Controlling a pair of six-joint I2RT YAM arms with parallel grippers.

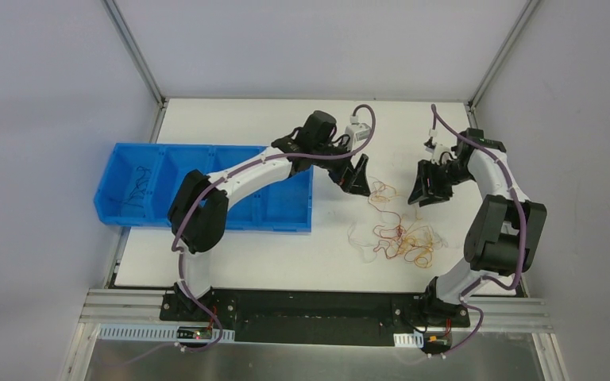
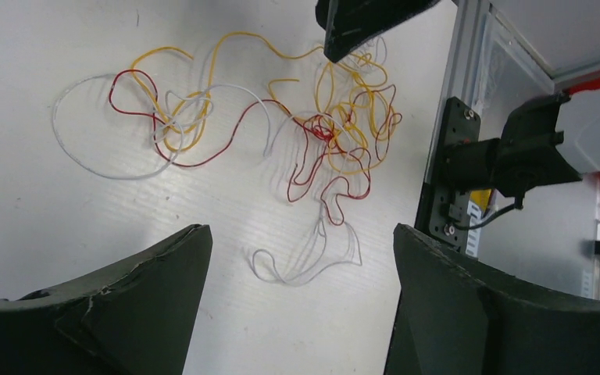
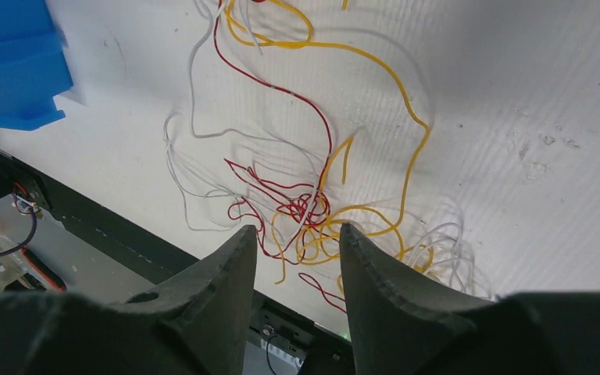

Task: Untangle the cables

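Cables (image 1: 401, 234): tangled heap on the counter (image 1: 270, 250), right of centre.
Left pincer (image 2: 301, 234): I see it wide open, holding nothing, above the cables.
Right pincer (image 3: 297, 233): narrow gap, nothing gripped.

Red, yellow and white in the cables (image 2: 316, 129) (reads closer to orange in places from above), each strand one plain colour. Sits on flat white, finely ribbed, of the table (image 1: 246, 254). Bright solid blue for the bin (image 1: 270, 221). Matte black on the left gripper (image 1: 357, 178) and right gripper (image 1: 429, 186); purple along the hoses (image 1: 369, 119); white and black on the arms (image 1: 246, 171).
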